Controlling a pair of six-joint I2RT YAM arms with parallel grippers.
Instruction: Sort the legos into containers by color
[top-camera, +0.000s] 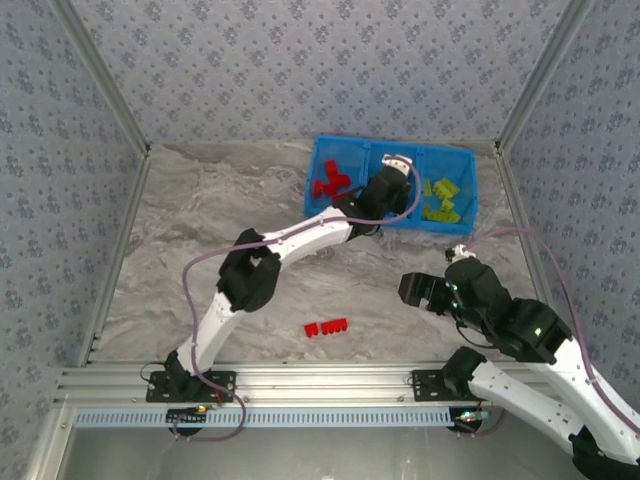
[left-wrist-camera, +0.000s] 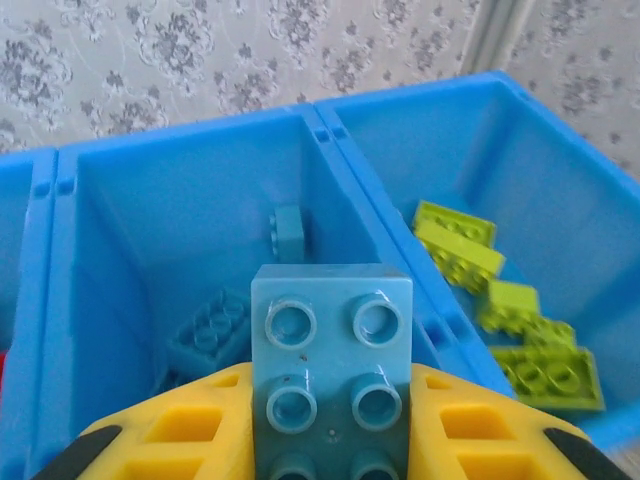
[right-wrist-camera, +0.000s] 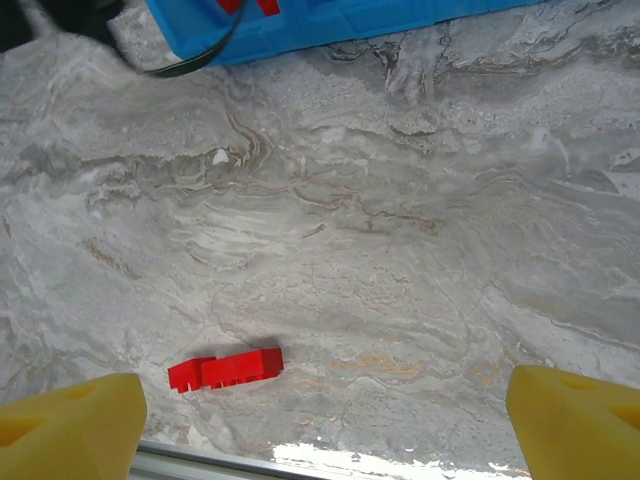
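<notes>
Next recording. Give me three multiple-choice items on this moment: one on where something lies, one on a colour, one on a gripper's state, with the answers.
1. Where is the red studded plastic brick that lies outside the bright blue three-compartment plastic tray?
A) Leaning against the tray's front wall
B) On the marbled table, well short of the tray
C) On the tray's rim

2. What colour are the bricks in the tray's right compartment?
A) Red
B) Light blue
C) Yellow-green

3. What state is the left gripper in?
A) Shut on a light blue studded plastic brick over the middle compartment
B) Open and empty
C) Shut on a red brick

Answers:
1 B, it lies flat on bare table in the top and right wrist views.
2 C, yellow-green bricks lie in that section.
3 A, the left wrist view shows the brick between the yellow fingers.
</notes>
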